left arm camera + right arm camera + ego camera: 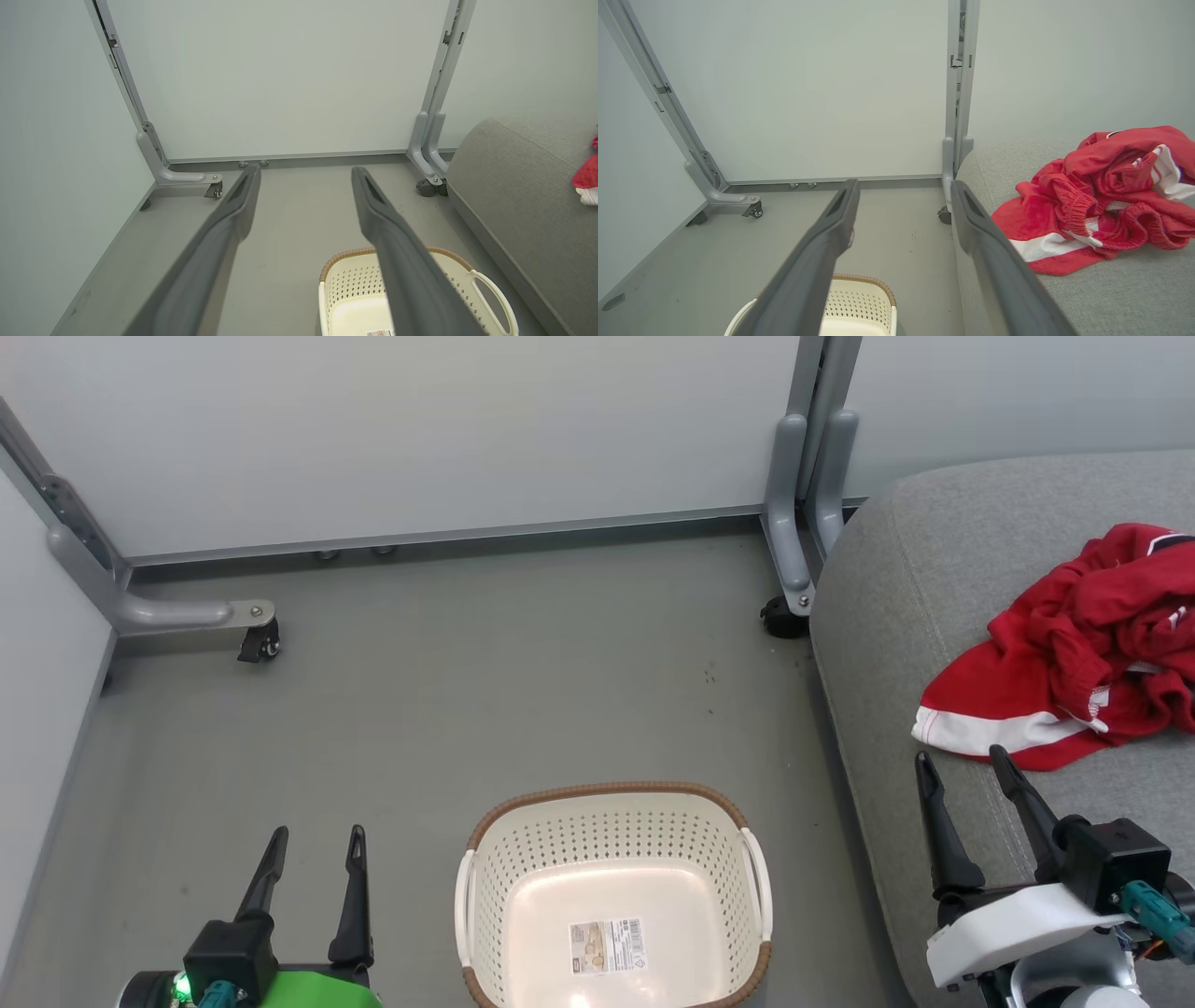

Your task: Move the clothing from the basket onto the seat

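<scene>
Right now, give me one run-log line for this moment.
clothing: piled on seat | basket: no clothing visible, on floor | left gripper: open, empty | right gripper: open, empty

red clothing [1101, 200] is bunched up on the grey seat [1111, 298], with the right gripper [903, 186] spread wide just beside it.

The left fingers [264, 877] are long, dark and tapering, with slotted tips. At their base sit a black block [229, 957], a teal connector [217, 997], a glowing green light [179, 985] and a bright green shell [308, 991]. The right fingers [940, 831] match them, above a black housing [1116, 859], a teal plug [1153, 907] and a white shell [1018, 919].
</scene>
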Tool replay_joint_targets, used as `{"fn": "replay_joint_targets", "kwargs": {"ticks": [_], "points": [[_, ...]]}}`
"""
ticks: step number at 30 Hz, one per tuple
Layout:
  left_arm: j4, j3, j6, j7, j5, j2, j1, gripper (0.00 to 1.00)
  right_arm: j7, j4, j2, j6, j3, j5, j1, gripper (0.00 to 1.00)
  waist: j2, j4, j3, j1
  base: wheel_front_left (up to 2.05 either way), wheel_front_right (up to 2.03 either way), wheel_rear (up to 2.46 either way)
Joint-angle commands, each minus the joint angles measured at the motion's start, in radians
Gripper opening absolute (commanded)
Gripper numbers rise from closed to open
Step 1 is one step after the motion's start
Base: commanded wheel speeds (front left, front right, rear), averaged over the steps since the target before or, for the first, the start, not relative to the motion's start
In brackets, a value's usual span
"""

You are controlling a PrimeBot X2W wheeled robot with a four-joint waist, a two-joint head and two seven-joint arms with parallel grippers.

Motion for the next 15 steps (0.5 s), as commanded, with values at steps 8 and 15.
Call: {"fn": "replay_joint_targets", "kwargs": {"ticks": [8,15], "points": [[0.001,0.020,-0.016,0.000,0.024,-0.015,0.007,1.00,0.002,-0.003,-0.002,0.000,-0.001,0.009,0.012,1.00,0.0000,0.001,0.005,0.0000,0.00,0.00,0.00],[0.022,0.031,-0.014,0.011,-0.010,-0.020,-0.007,0.00,-0.002,0.021,0.004,0.000,0.005,0.037,0.003,0.00,0.0000,0.002,0.006,0.0000,0.00,0.00,0.00]]}}
